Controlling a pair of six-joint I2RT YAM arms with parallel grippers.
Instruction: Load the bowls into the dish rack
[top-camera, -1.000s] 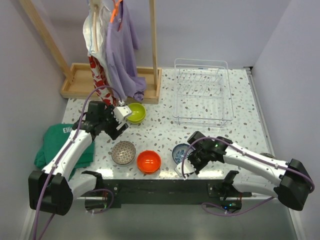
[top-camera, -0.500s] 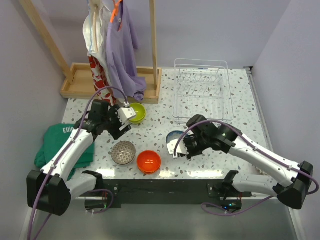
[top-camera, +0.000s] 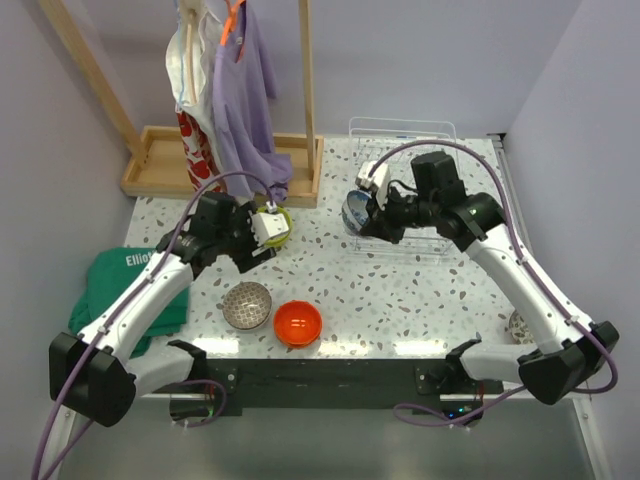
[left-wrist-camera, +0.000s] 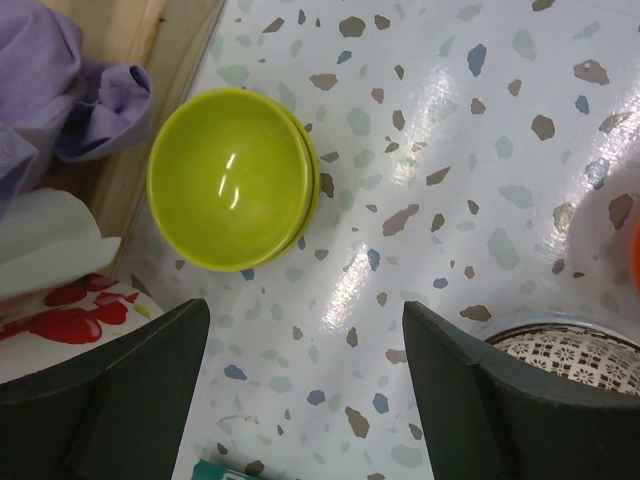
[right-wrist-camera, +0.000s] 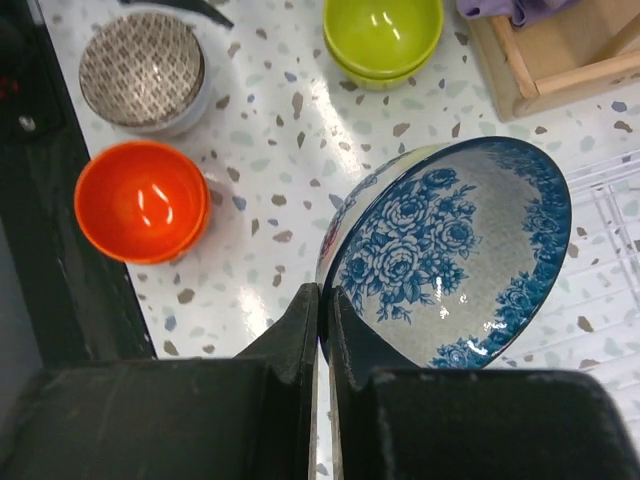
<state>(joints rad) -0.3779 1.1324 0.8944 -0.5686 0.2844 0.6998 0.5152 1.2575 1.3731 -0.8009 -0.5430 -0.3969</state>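
A: Where is the blue flower bowl (right-wrist-camera: 460, 250)?
B: The right claw (right-wrist-camera: 322, 300) pinches its rim tight. The bowl hangs tipped at the nine o'clock edge of the dish rack (top-camera: 410, 150). The rack sits at one o'clock on the table (top-camera: 430, 290).
A: What could go wrong?
B: The claw only has a thin edge. The bowl could slip and fall, or bump the wires and miss the prongs.
A: And the left claw (left-wrist-camera: 305, 330)?
B: It is wide open and holds nothing. The green bowl (left-wrist-camera: 230, 180) is at its one o'clock. Coming down crooked, it could knock that bowl away.
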